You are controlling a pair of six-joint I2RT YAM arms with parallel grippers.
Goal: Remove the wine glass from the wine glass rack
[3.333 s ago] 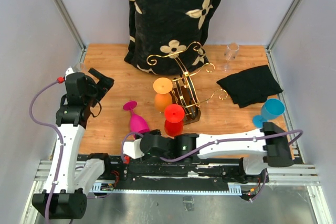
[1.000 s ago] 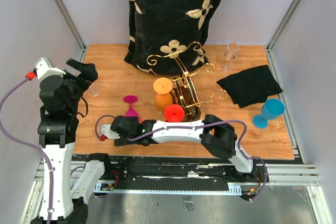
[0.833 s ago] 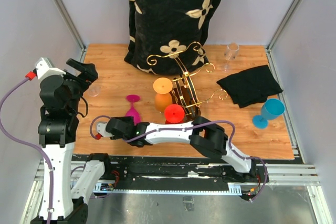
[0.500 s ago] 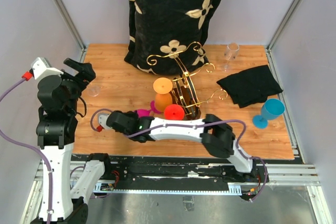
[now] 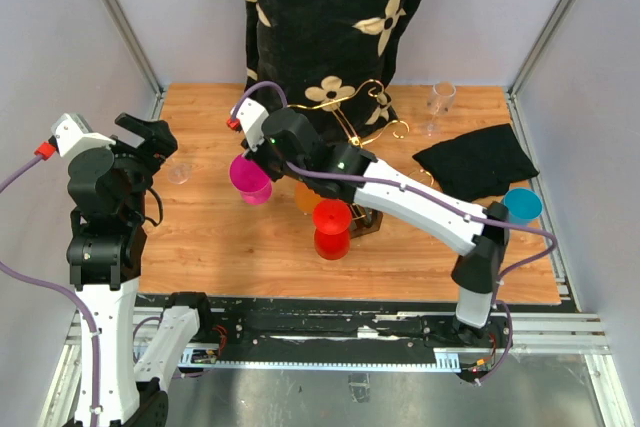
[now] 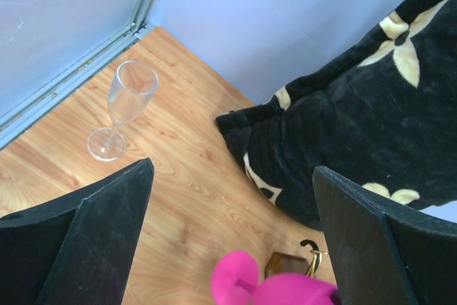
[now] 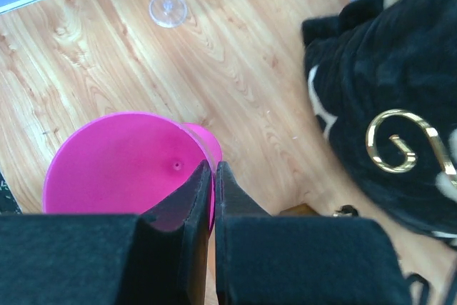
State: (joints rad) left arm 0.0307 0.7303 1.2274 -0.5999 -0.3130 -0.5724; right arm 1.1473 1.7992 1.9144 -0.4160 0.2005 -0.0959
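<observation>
L arm: far left of the top view, raised over the table's (image 5: 215,247) left edge.
L claw (image 5: 150,133): wide open, nothing between the fingers (image 6: 93,241); faces the back-left corner.
Clear flute (image 5: 178,171): upright on the wood by the left wall, just right of the L claw in the top view, above the left finger in the L wrist view. Untouched.
Pink wine glass (image 5: 248,175): the task's glass. Off the rack, left of it, w/ bare wood between. Mouth up, tilted so the foot shows past the bowl in the R wrist view. The foot hangs clear of the table.
R claw (image 7: 213,171): closed, only a thin slit between the fingers, pinching the pink wine glass at the rim on the rack side.
R arm: stretches from the near-right base diag. across the table to back-left, passing over the rack's middle.
Orange glass (image 5: 304,198): just left of the rack, mostly hidden under the R arm.
Red glass (image 5: 331,229): foot up, bowl down, at the rack's near-left side.
Wine glass rack (image 5: 366,221): centre of the table, dark base peeking below the arm, gold scrolls showing behind it.
Black floral cushion (image 5: 330,27): upright at the back, behind the rack.
Clear glass (image 5: 440,102): upright, back right.
Black cloth (image 5: 480,162): flat, right of the rack.
Blue glass (image 5: 520,204): near the right edge, partly behind the R arm's elbow.
</observation>
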